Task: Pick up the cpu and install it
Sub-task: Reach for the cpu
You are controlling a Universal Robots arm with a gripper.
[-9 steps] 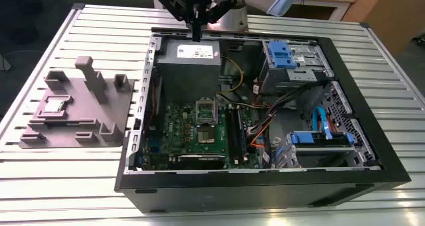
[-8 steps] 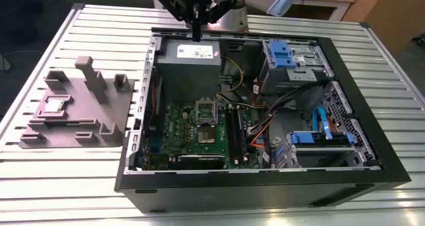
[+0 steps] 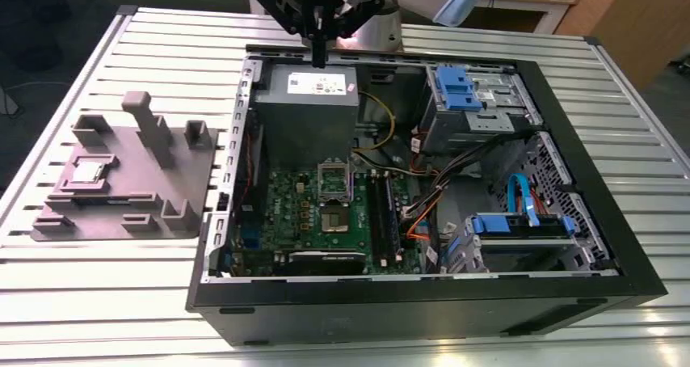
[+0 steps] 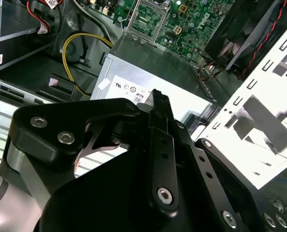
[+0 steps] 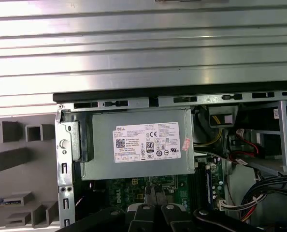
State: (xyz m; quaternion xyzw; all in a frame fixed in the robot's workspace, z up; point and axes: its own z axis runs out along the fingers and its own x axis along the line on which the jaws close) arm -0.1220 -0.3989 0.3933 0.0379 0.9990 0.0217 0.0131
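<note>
Open case (image 3: 410,301) lying flat on its side, well filled: grey power supply (image 3: 307,100) at the far end, green motherboard (image 3: 323,221) nearer the camera with a metal socket (image 3: 335,191) at its middle, blue-fronted drive cages (image 3: 466,92) toward the exterior view's right, cables (image 3: 431,197) strung between. Just beside the case, on the exterior view's left, a grey fixture (image 3: 161,197) with upright posts, carrying the cpu (image 3: 86,171) flat in a shallow seat. All on a slatted metal worktop (image 3: 108,302); wooden furniture (image 3: 631,19) behind, at the exterior view's right. Cpu small, square, silvery on top, pale at the rim, well apart from the gripper (image 3: 319,58). Gripper black, poised over the power supply's far edge, fingers pressed narrow together, nothing seen between them.
</note>
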